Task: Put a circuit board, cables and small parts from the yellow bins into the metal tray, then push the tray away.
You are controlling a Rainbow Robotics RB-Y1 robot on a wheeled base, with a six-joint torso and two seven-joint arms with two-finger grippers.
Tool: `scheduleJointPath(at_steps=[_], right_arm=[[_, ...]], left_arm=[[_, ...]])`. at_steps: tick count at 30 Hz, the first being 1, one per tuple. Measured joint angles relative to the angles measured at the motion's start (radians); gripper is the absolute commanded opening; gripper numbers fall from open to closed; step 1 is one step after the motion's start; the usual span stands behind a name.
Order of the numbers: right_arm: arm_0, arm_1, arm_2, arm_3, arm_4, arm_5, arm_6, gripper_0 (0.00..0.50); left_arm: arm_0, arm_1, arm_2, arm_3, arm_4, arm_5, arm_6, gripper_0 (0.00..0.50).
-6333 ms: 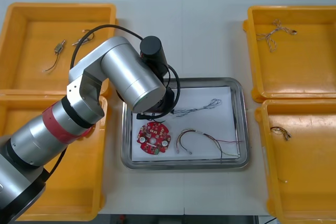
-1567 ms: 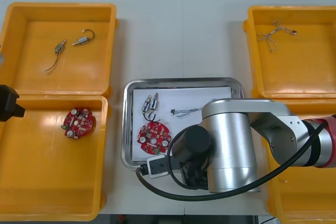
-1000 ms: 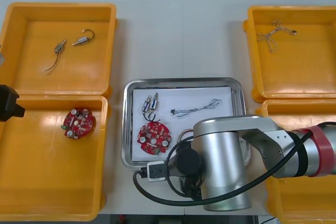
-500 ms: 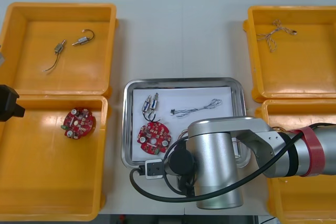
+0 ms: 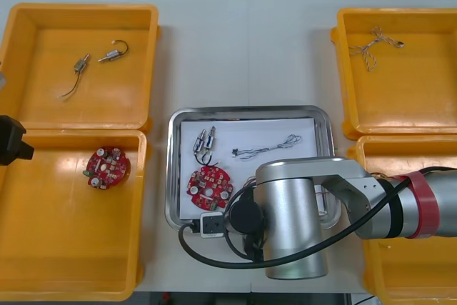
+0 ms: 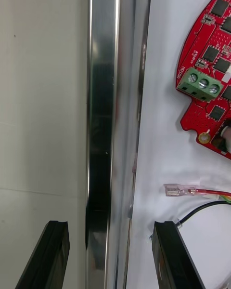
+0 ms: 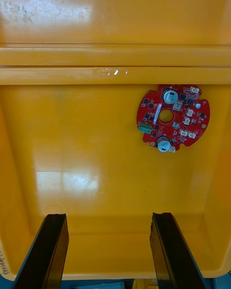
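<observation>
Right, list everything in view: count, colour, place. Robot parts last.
Yellow plastic bins: four, yellow, two at each side of the table.
Shiny metal tray: one, silver with white inside, between the bins.
Round red circuit boards: two, red; one in the tray, one in the near left bin.
Small metal parts: silver; a cluster in the tray, two in the far left bin.
Thin dark cable: one, in the tray.
Red-wired cable: one, in the tray.
Light twisted cable: one, far right bin.
Left tool: black, open, over the near left bin.
Right tool: black, open, astride the tray's near rim.
</observation>
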Motion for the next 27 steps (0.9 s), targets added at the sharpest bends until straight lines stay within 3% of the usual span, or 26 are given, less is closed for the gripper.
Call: scheduleJointPath(at_steps=[12, 13, 17, 19, 21, 24, 27], right_arm=[[0.0, 0.007, 0.0, 0.002, 0.01, 0.0, -0.017, 0.499], [0.0, 0.008, 0.0, 0.002, 0.013, 0.0, -0.017, 0.478], [0.0, 0.012, 0.003, 0.002, 0.019, 0.0, -0.017, 0.287], [0.0, 0.012, 0.005, 0.002, 0.02, 0.0, -0.017, 0.243], [0.0, 0.012, 0.005, 0.002, 0.021, 0.0, -0.017, 0.144], [0.0, 0.012, 0.005, 0.002, 0.023, 0.0, -0.017, 0.078], [0.0, 0.013, 0.005, 0.002, 0.027, 0.0, -0.017, 0.046]], left_arm=[[0.0, 0.0, 0.0, 0.0, 0.0, 0.0, 0.0, 0.5], [0.0, 0.0, 0.0, 0.0, 0.0, 0.0, 0.0, 0.5], [0.0, 0.0, 0.0, 0.0, 0.0, 0.0, 0.0, 0.5], [0.0, 0.0, 0.0, 0.0, 0.0, 0.0, 0.0, 0.5], [0.0, 0.0, 0.0, 0.0, 0.0, 0.0, 0.0, 0.5], [0.0, 0.0, 0.0, 0.0, 0.0, 0.0, 0.0, 0.5], [0.0, 0.0, 0.0, 0.0, 0.0, 0.0, 0.0, 0.5]])
